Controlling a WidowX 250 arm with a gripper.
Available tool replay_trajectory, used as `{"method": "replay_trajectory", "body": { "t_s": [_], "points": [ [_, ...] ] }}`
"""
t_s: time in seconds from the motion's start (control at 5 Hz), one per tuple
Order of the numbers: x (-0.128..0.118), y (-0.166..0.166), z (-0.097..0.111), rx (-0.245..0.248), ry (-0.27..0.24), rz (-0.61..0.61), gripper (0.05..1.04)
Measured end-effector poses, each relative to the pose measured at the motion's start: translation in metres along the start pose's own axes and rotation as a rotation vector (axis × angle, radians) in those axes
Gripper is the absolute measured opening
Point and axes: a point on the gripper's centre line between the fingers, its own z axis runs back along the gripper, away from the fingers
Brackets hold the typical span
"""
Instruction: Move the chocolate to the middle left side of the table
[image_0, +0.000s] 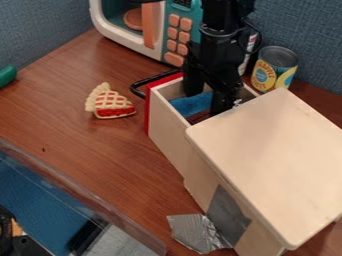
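Dipping into the drawer (165, 120), the claw (206, 102) had its two fingers spread well apart, and it did not seem to have hold of anything. Something dark brown sat low in the drawer, just under the claw and close to one finger. That was most likely the chocolate (198, 117), but too little of it showed to be sure. A blue thing (190, 104) lay beside it, also under the claw.

So the job looked hardly begun. The claw had got to the right spot, I think, but the grabbing, the lifting out and the trip to the middle left of the table (110, 145) were all left to do.

The table was brown wood. Left of the claw, out past the drawer, lay a toy pie slice (112, 105), and much farther left was a green thing (7, 76). Behind the claw stood a toy microwave (177, 30), with a can (274, 69) off to its right. A blue-gray wall (50, 27) rose behind them. In front of the claw was the big wooden box (267, 155), with shiny silver tape (196, 232) near its bottom.
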Motion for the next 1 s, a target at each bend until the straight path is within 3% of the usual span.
{"method": "replay_trajectory", "body": {
  "t_s": [0.6,1.0],
  "points": [
    [-0.003,0.006,-0.011,0.013,0.013,0.021,0.964],
    [-0.011,0.011,-0.012,0.056,-0.006,0.099,0.368]
  ]
}}
